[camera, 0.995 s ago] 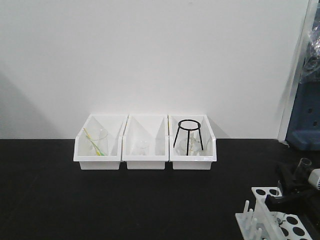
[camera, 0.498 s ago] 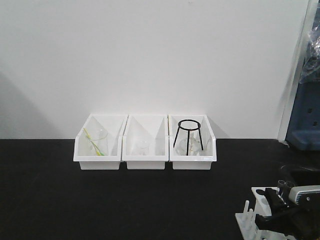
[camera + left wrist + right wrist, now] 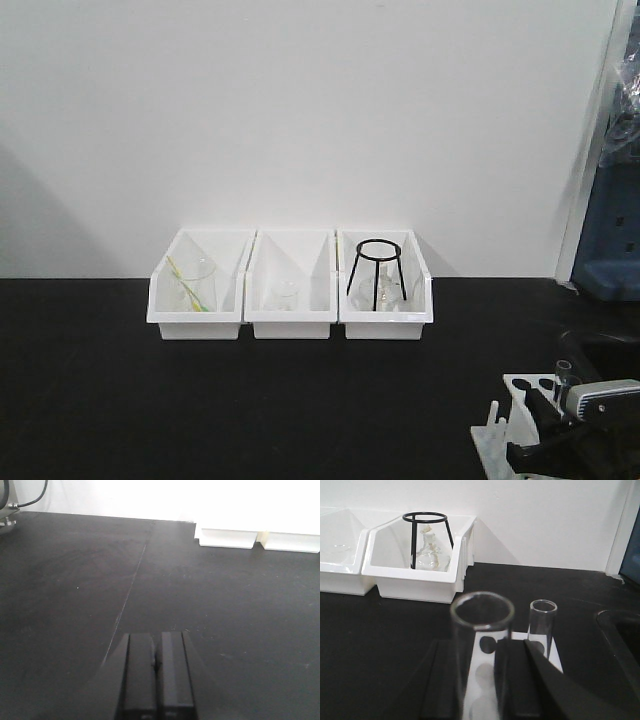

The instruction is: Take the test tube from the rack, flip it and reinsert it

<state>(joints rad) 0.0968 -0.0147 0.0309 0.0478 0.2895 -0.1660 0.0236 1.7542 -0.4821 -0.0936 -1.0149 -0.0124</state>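
Note:
The white rack (image 3: 522, 395) stands at the table's front right corner; its holed top plate also shows in the right wrist view (image 3: 555, 659). My right gripper (image 3: 562, 435) is shut on a clear test tube (image 3: 481, 625). It holds the tube upright, open end up, over the rack's holes, with the tube's rim (image 3: 563, 368) just above the gripper. The gripper's fingers (image 3: 517, 670) flank the tube. A second tube like it (image 3: 541, 625) stands in the rack just right of it. My left gripper (image 3: 156, 637) is shut and empty, low over the bare black table.
Three white storage bins (image 3: 291, 295) line the back wall. The left one holds a beaker (image 3: 193, 285), the right one a black tripod stand (image 3: 377, 270) and a flask (image 3: 430, 552). Blue equipment (image 3: 612, 240) stands at the far right, with a dark curved edge (image 3: 615, 630) beside the rack.
My right gripper has come down and toward the front with the tube. The tube went from tilted above the rack to upright low over its holes. The left arm has not moved.

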